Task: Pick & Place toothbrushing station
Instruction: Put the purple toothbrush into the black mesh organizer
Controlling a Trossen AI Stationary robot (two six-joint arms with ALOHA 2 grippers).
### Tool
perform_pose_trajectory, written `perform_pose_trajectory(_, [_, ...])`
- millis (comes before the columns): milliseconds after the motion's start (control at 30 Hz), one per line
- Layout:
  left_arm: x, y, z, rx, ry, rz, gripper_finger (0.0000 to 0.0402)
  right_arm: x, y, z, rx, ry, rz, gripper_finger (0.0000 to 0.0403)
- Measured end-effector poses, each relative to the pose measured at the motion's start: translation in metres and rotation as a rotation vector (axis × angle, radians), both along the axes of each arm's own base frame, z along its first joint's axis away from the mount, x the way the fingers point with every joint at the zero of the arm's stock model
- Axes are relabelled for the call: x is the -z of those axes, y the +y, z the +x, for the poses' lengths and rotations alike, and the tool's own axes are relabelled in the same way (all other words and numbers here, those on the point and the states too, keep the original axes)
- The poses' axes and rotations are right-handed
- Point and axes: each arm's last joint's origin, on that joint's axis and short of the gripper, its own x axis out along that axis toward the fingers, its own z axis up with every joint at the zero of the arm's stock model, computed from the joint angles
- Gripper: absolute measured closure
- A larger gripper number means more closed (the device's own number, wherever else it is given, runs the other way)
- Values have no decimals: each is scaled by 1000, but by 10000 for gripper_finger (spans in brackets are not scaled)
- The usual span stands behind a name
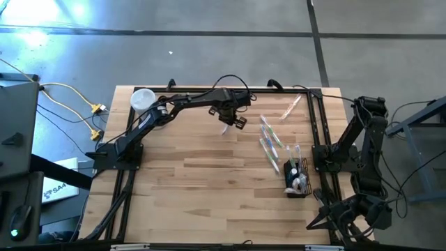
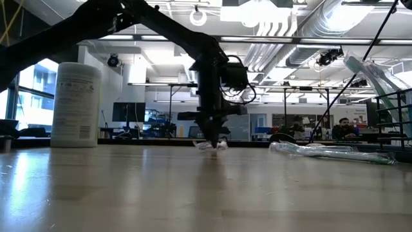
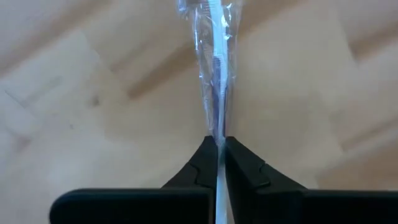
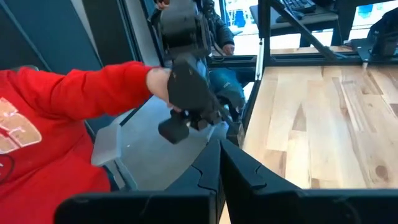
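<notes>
Left gripper [image 3: 221, 144] down at the worktop [image 1: 209, 181] near its far edge, clenched on a clear-wrapped toothbrush [image 3: 213, 68], other toothbrushes [image 1: 270, 143] lying beside the black mesh holder [image 1: 297, 181] at right, right gripper [image 4: 219, 149] clenched empty above the worktop.

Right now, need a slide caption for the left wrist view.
Left hand shut on a clear-wrapped toothbrush lying on the wooden table.
</notes>
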Motion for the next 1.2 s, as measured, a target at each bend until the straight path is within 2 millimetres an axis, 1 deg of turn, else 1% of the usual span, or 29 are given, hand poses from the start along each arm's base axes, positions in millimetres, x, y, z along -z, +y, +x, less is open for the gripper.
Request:
perform_pose_trajectory(67, [-9,-7,0,12,-15,6,397,0,0,0,-1,0,0,401])
perform_pose_trajectory(233, [-49,-28,0,90,-110,54,399,0,0,0,-2,0,-2,401])
perform_pose_trajectory(300, [-63,-40,2,153,-155,83,400,0,0,0,-1,0,-1,401])
perform_pose_trajectory(367, [-80,-60,4,236,-203,112,399,0,0,0,-1,0,-1,401])
perform_pose_trajectory(467, [-106,-97,6,358,-286,165,399,0,0,0,5,-2,-1,401])
perform_pose_trajectory(667, [-136,-180,0,499,-308,368,399,0,-1,1,48,-10,11,401])
perform_pose_trajectory(733, [-151,-212,-4,544,-374,454,399,-1,-2,1,69,-19,7,401])
perform_pose_trajectory(833, [-165,-263,-4,628,-516,562,400,-1,-2,1,81,-37,-19,401])
perform_pose_trajectory(900, [-173,-296,-7,718,-608,609,400,-1,-2,1,87,-53,-40,401])
perform_pose_trajectory(1000, [-191,-337,-12,800,-802,655,400,-2,-3,1,88,-68,-67,401])
perform_pose_trajectory(1033, [-195,-348,-15,825,-847,667,400,-2,-2,1,82,-73,-77,401])
perform_pose_trajectory(1100, [-194,-368,-14,866,-910,688,401,-2,-2,1,64,-77,-92,401])
perform_pose_trajectory(1167, [-187,-383,-17,913,-906,692,401,-1,-1,2,33,-69,-95,401])
perform_pose_trajectory(1200, [-181,-389,-16,923,-910,688,401,-1,-1,3,14,-61,-93,401])
